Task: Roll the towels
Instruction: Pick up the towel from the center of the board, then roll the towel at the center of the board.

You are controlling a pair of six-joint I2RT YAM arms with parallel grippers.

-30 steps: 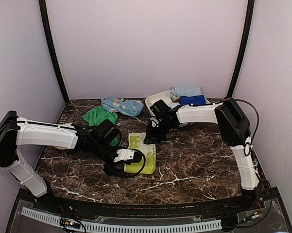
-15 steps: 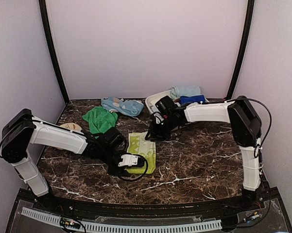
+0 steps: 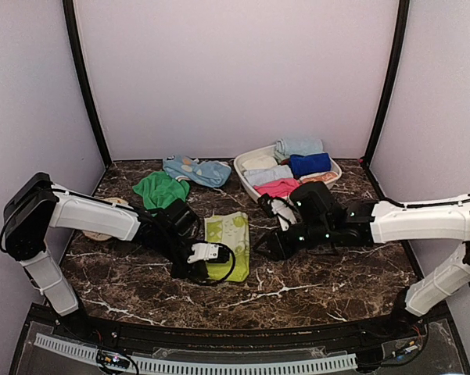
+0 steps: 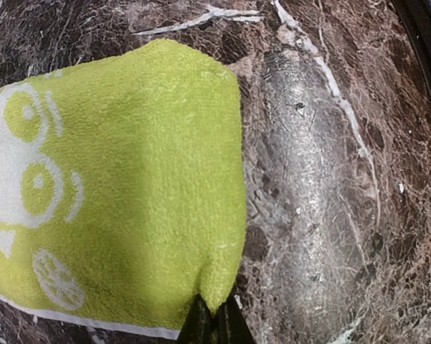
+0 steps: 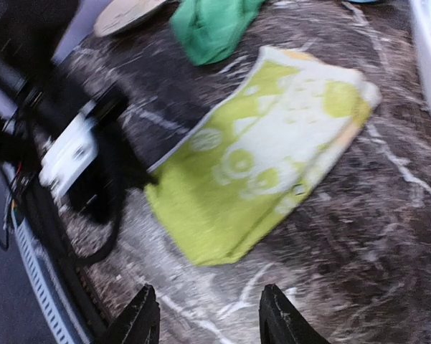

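Note:
The pale lime-yellow towel [image 3: 227, 242] with white swirl marks lies flat mid-table; it also fills the left wrist view as the lime towel [image 4: 115, 186] and shows in the right wrist view [image 5: 258, 158]. My left gripper [image 3: 202, 269] [image 4: 215, 326] is shut on that towel's near-left corner, a fold of cloth pinched between its dark tips. My right gripper [image 3: 267, 248] [image 5: 208, 319] stands open just right of the towel, nothing between its fingers. The plain green towel [image 3: 160, 190] [image 5: 215, 25] lies crumpled at the back left.
A white basket [image 3: 240, 166] at the back right holds several rolled cloths in blue, pink and pale colours. A light blue cloth [image 3: 195, 169] lies at the back. A tan disc [image 3: 109, 205] [image 5: 125, 13] sits partly behind the left arm.
My left gripper has closed onto the lime towel's near corner. My right arm has pulled away from the towel's far edge, swung to its right side, and its jaws have widened.

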